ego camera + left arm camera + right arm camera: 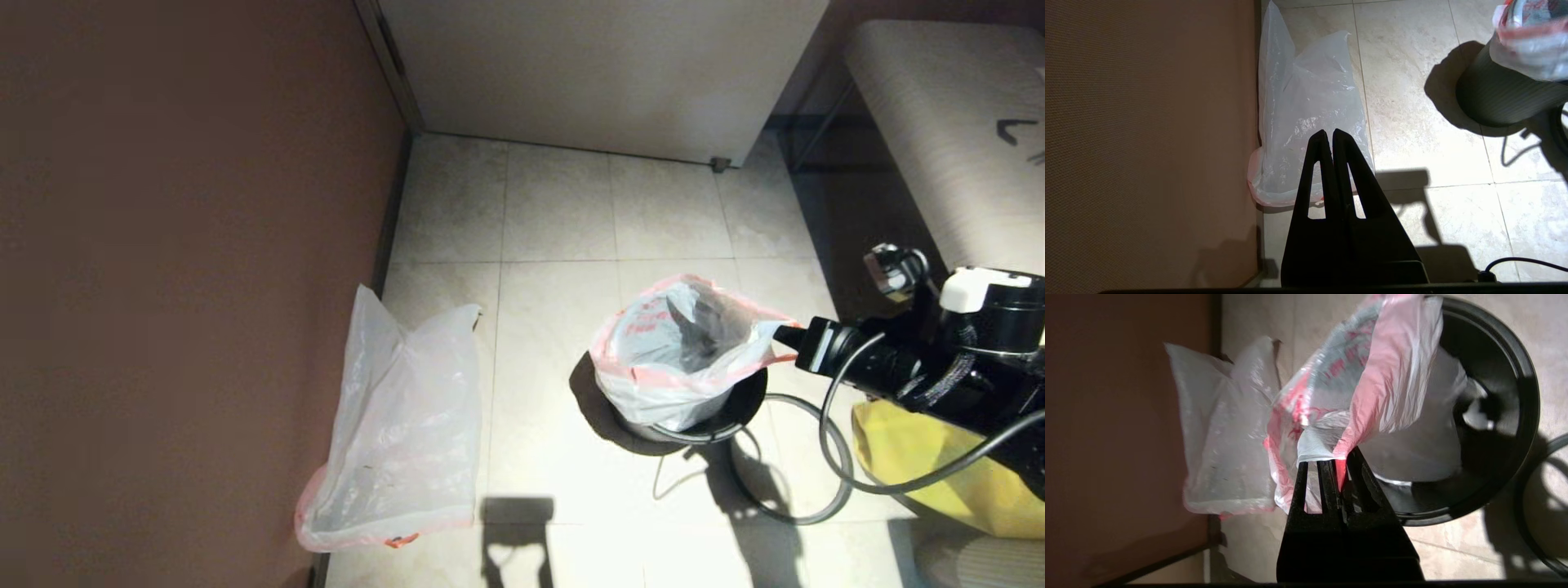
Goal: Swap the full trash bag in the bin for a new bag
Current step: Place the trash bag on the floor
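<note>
The black bin stands on the tiled floor. A trash bag with a pink rim sits partly in it, its top raised above the rim. My right gripper is shut on the bag's pink edge at the bin's right side and shows in the head view. A flat, translucent new bag leans against the brown wall at the left. My left gripper hovers over that bag, shut and empty. The arm itself is out of the head view.
A thin grey hoop lies on the floor right of the bin. A large yellow bag sits at the right under my right arm. A brown wall bounds the left, a pale door the back, and a bench the far right.
</note>
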